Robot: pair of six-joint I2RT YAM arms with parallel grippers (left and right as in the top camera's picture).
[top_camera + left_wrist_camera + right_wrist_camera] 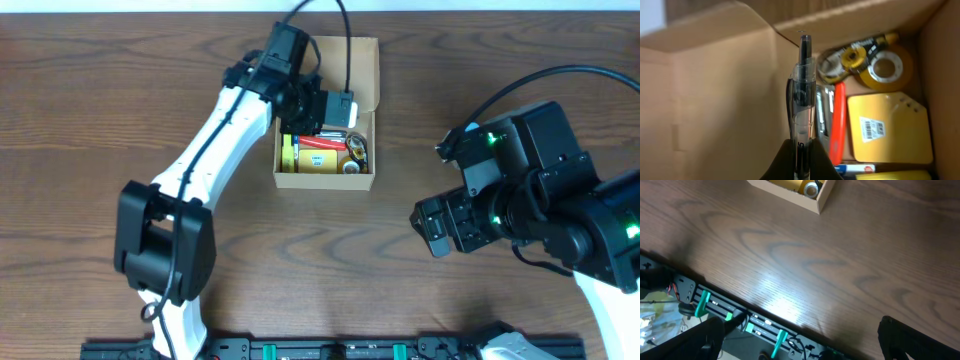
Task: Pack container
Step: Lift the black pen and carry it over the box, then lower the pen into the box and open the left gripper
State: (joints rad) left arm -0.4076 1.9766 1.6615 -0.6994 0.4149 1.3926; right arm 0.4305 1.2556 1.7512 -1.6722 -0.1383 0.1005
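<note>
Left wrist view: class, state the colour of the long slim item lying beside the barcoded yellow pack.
Orange-red; the slim item shows best in the left wrist view.

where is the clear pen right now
Left wrist view: the pen is pinched in the left gripper, over the open box, next to the orange tool.

The left arm [215, 140] stretches far forward, its wrist turned toward the right side. The left tool [804, 159] is clamped on a clear pen [803, 90] that juts out past its fingertips. The right arm [590, 230] sits folded back, and the right tool [800, 330] has its jaws spread wide and empty.
</note>
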